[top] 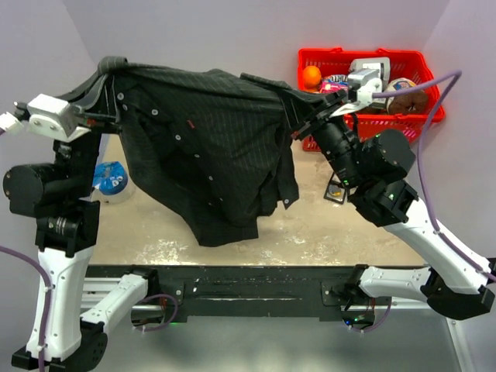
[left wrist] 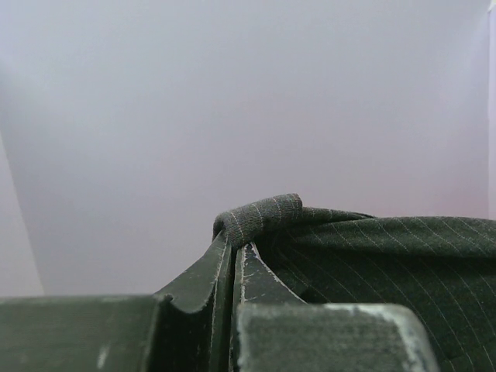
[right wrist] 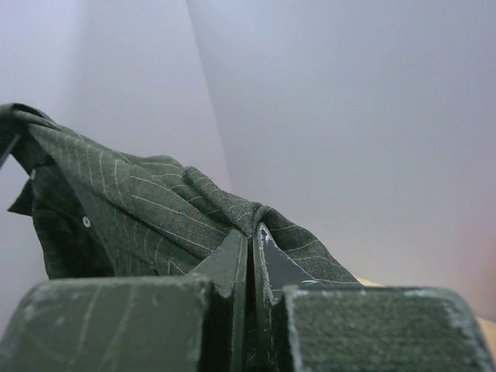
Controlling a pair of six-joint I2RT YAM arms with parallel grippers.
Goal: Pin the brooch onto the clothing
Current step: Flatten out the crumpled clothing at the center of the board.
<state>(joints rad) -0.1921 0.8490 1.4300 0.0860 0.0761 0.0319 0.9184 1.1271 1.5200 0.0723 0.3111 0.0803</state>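
Tabletop, basket with ball, left end effector and right end effector pinching shirt

We see the shirt in dark charcoal with thin pale pinstripes, small pale buttons and a tiny red tag. Behind it we note a bright red basket with an orange ball inside, and the bench is mottled beige.

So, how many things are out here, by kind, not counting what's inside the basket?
Shirt: 1
Grippers: 2, left gripper and right gripper, both shut on it
Basket: 1, red
Loose small items: 2, blue-white item and dark item
Total: 6
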